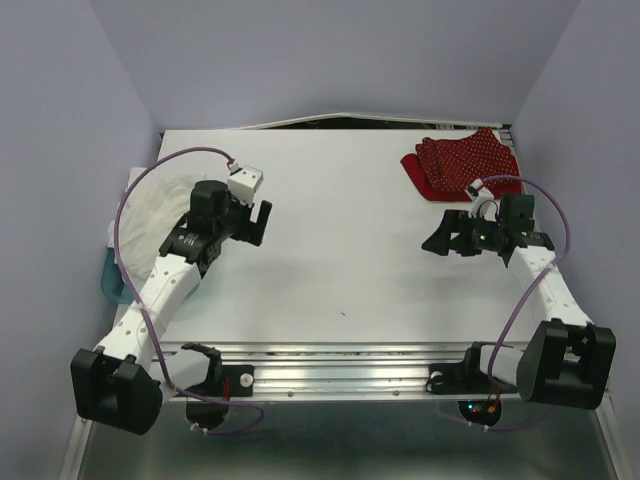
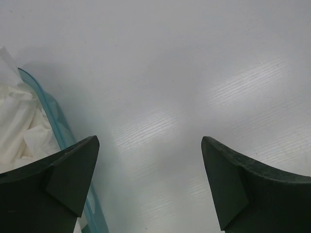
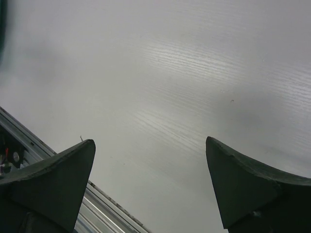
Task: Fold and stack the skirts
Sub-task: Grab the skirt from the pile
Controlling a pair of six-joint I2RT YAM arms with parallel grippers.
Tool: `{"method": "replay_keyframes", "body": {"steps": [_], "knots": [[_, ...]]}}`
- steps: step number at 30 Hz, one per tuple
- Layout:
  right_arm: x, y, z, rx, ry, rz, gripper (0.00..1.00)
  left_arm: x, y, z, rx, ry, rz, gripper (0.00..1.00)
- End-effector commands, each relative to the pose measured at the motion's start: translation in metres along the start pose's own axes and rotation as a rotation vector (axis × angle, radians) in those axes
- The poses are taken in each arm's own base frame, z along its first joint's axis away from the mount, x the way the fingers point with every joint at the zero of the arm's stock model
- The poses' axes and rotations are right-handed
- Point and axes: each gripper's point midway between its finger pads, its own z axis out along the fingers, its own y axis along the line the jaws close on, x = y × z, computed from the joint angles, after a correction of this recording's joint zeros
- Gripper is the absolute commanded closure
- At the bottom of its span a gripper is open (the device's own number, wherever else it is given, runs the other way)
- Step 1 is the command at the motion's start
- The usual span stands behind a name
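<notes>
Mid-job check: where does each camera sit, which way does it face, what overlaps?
Top external: above and behind the arms, looking down on the table; shows both arms, left gripper, right gripper, red skirt far right.
Left wrist: on the left arm, looking past its open fingers at table, teal tub and white skirt at left.
Right wrist: on the right arm, looking past its open fingers at table and the near-edge rail.
Shared: top and left wrist both show teal tub and white skirt.
</notes>
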Motion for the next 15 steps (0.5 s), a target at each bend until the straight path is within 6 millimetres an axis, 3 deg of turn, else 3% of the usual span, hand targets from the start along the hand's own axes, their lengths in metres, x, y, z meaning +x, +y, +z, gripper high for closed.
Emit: {"method": "replay_keyframes", "body": {"steps": [1, 4, 6, 12, 15], "knots": [[-0.008, -0.002, 0.000, 0.026, -0.040, -0.022, 0.00, -0.020, 0.006, -0.010, -0.011, -0.060, -0.014, 0.01], [-0.011, -0.016, 0.000, 0.105, -0.032, -0.011, 0.00, -0.038, 0.011, -0.012, -0.008, -0.033, -0.024, 0.01], [-0.016, -0.027, -0.001, 0.173, -0.030, 0.031, 0.00, -0.070, 0.018, -0.021, -0.007, -0.078, -0.023, 0.02], [-0.053, -0.059, -0.024, 0.428, -0.146, 0.020, 0.00, -0.100, 0.053, -0.031, -0.069, -0.085, -0.066, 0.02], [-0.065, -0.066, -0.035, 0.496, -0.201, 0.007, 0.00, -0.100, 0.104, -0.036, -0.152, -0.040, -0.136, 0.02]]}}
